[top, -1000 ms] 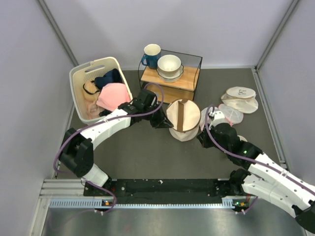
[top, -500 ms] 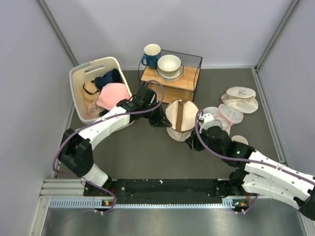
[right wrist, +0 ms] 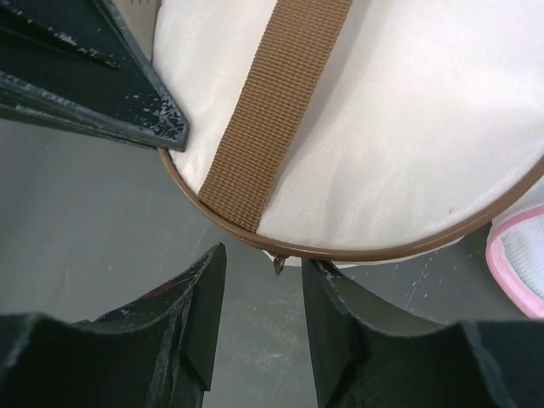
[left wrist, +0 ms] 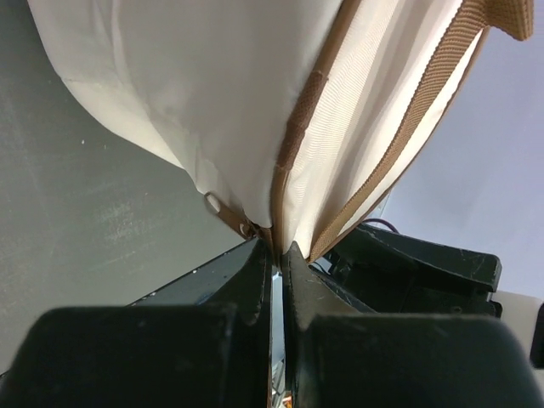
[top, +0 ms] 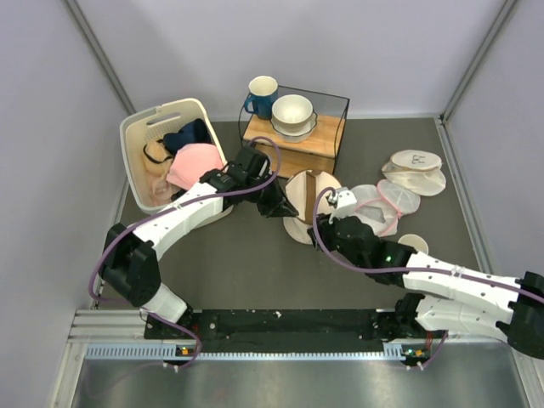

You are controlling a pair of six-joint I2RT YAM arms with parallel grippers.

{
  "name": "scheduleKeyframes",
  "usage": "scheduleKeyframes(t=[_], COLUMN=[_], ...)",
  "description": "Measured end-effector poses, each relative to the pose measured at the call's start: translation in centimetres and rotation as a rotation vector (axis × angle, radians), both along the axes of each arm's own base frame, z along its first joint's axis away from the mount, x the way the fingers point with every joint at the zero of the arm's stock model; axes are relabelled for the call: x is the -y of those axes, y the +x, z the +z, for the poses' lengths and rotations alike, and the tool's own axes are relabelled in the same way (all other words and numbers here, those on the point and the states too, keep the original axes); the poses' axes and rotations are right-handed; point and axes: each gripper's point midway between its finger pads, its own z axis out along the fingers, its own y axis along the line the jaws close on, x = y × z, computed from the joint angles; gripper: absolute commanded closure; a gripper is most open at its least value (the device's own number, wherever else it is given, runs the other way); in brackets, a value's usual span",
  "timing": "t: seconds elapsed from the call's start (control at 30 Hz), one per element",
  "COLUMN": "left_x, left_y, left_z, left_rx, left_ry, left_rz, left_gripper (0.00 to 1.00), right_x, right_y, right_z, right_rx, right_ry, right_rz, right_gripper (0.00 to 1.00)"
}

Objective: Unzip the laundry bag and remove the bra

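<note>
Unzipping step, not yet begun: the right claw (right wrist: 262, 270) hovers with its black fingers spread either side of the small metal zip pull (right wrist: 278, 264), which hangs at 6 o'clock on the rim of the laundry bag (right wrist: 408, 127). Nothing is gripped on this side. The bag lies tipped at mid-bench between the two arms, its round end facing the right wrist camera: cream woven cloth with a faint sheen, edged in brown piping and crossed by a ribbed brown webbing strap (right wrist: 276, 102). At the bag's 9 o'clock the left claw (left wrist: 276, 251) is pressed together on a brown-taped seam, steadying the soft body. The next move looks to call for closing on the pull and drawing it round the curved rim while the left holds firm. No bra shows. Flat pink-rimmed mesh pouches (top: 380, 201) lie at 3 o'clock on the matte grey bench (top: 246, 255); a rigid cream basket (top: 136, 136) sits at 10 o'clock, a wire-framed wooden stand (top: 316, 140) at 12.
</note>
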Motion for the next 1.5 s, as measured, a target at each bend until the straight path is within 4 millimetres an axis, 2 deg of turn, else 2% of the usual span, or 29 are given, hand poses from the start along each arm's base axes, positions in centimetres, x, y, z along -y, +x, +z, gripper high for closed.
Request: scheduleKeyframes(t=[0.07,0.13,0.17,0.47,0.7,0.77,0.9,1.0,1.03,1.07,1.13,1.2,1.3,1.43,1.5], left_x=[0.0,0.0,0.0,0.2,0.3,0.2,0.0,0.1,0.1,0.0,-0.5,-1.0,-1.8,-2.7,-3.2], left_y=[0.0,0.1,0.1,0.2,-0.1,-0.1,0.6,2.2,2.7,3.2,4.1,4.7,4.7,2.9,1.3], left_z=[0.1,0.1,0.1,0.5,0.9,0.9,1.1,0.9,0.8,0.6,0.7,1.0,1.8,4.0,4.1], left_rx=[0.001,0.001,0.0,-0.007,-0.011,-0.004,0.013,0.047,0.06,0.077,0.114,0.139,0.17,0.206,0.198], left_ry=[-0.002,-0.003,-0.003,-0.025,-0.05,-0.054,-0.051,-0.031,-0.018,-0.004,0.021,0.041,0.063,0.024,0.0], left_rz=[0.001,0.004,0.004,0.006,-0.022,-0.035,-0.059,-0.072,-0.071,-0.064,-0.052,-0.042,-0.029,-0.014,-0.003], left_gripper=[1.0,1.0,1.0,1.0,1.0,1.0,1.0,0.64,0.48,0.21,0.07,0.04,0.06,0.13,0.14], right_x=[-0.1,0.0,0.0,1.6,6.5,6.7,5.8,4.9,4.4,3.9,2.7,1.8,0.9,0.3,0.1], right_y=[0.4,0.8,0.9,1.5,0.6,0.2,-0.5,-0.8,-0.9,-0.9,-0.9,-0.8,-0.7,-0.6,-0.4], right_z=[0.0,-0.1,-0.2,0.7,0.3,0.6,0.2,-0.4,-0.5,-0.6,-0.6,-0.7,-1.1,-1.3,-1.1], right_rx=[0.006,0.01,0.008,0.027,0.024,0.021,-0.016,-0.055,-0.072,-0.091,-0.134,-0.166,-0.203,-0.221,-0.22], right_ry=[0.005,0.008,0.009,0.046,0.094,0.106,0.115,0.107,0.103,0.101,0.105,0.12,0.145,0.165,0.173], right_rz=[-0.022,-0.048,-0.06,-0.152,-0.217,-0.204,-0.146,-0.111,-0.1,-0.088,-0.072,-0.067,-0.073,-0.078,-0.079], right_gripper=[0.65,0.78,1.0,1.0,1.0,1.0,1.0,1.0,1.0,1.0,1.0,1.0,1.0,1.0,1.0])
